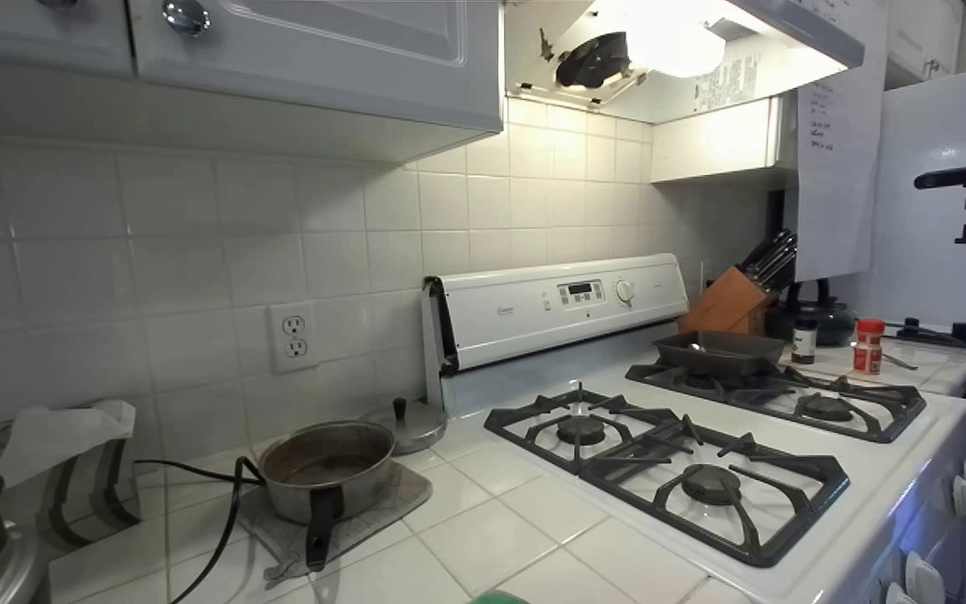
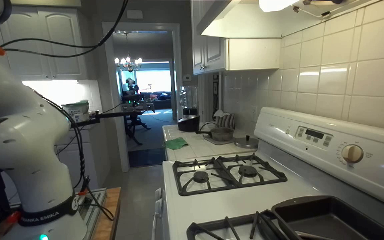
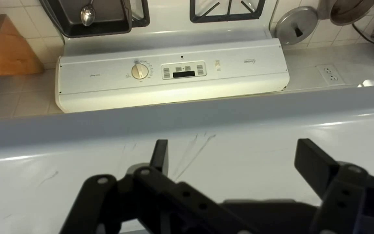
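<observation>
We list: band [image 2: 47,214] on the arm [image 2: 35,143], at the end away from the jaws: white capitals, "RANKA EMIKA" legible. Stove panel [image 3: 174,87], ahead of the jaws, and its dial [image 3: 140,71]: print too small for us to read. Paper [image 1: 839,184]: handwriting, illegible.

The scuffed white hood [image 3: 235,162] hangs above the stove [image 2: 232,201]
</observation>
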You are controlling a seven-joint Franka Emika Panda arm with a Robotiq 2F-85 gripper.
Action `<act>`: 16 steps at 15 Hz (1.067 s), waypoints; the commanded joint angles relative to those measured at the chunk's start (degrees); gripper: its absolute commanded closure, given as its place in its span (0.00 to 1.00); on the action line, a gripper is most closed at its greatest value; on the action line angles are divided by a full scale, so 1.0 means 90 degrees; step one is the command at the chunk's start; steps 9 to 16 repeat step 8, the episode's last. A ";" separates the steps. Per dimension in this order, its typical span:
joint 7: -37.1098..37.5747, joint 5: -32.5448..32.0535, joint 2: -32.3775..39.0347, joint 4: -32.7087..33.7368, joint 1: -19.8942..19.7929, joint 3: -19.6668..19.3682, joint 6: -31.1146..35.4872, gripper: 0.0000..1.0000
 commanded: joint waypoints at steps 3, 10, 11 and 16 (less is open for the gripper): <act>-0.0146 0.0219 -0.0381 -0.0529 0.0001 -0.0067 -0.0114 0.00; -0.0030 0.0086 -0.0233 -0.0419 -0.0078 0.0011 -0.0122 0.00; -0.0030 0.0086 -0.0233 -0.0419 -0.0078 0.0011 -0.0122 0.00; -0.0030 0.0086 -0.0233 -0.0419 -0.0078 0.0011 -0.0122 0.00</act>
